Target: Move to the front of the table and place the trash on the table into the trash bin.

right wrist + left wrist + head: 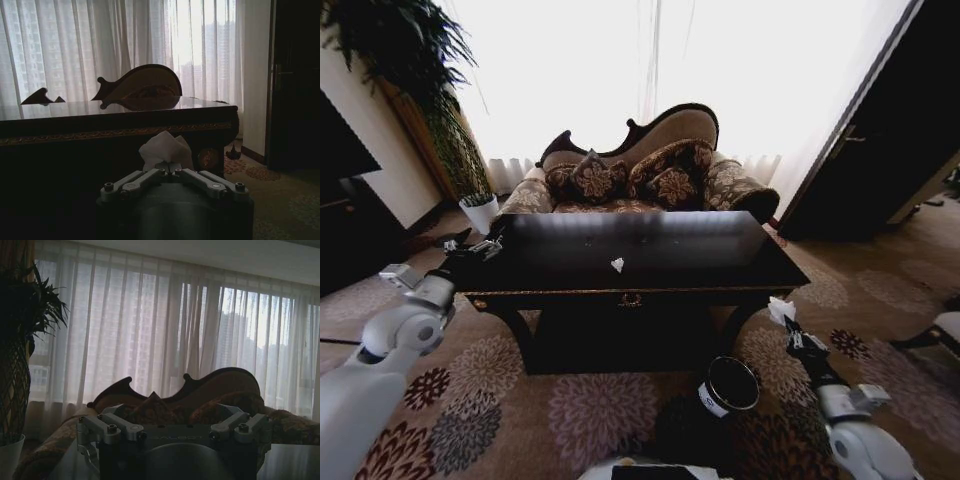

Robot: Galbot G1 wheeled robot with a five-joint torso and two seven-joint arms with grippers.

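Observation:
The glossy black table [720, 262] stands straight ahead, its top edge also showing in the right wrist view [100, 117]. One white wad of trash [617, 264] lies near the middle of the tabletop. My right gripper [785, 318] hangs off the table's right front corner, shut on another white paper wad [779, 306] that puffs out between its fingers [165, 149]. The black trash bin [728, 385] with a pale rim sits on the carpet below and to the left of that gripper. Over the table's left end, my left gripper [470, 245] is open and holds nothing.
A carved sofa [650, 170] with cushions stands behind the table, in front of bright curtains. A white plant pot [478, 212] stands at the back left and a dark door [880, 150] at the right. Patterned carpet [500, 410] surrounds the table.

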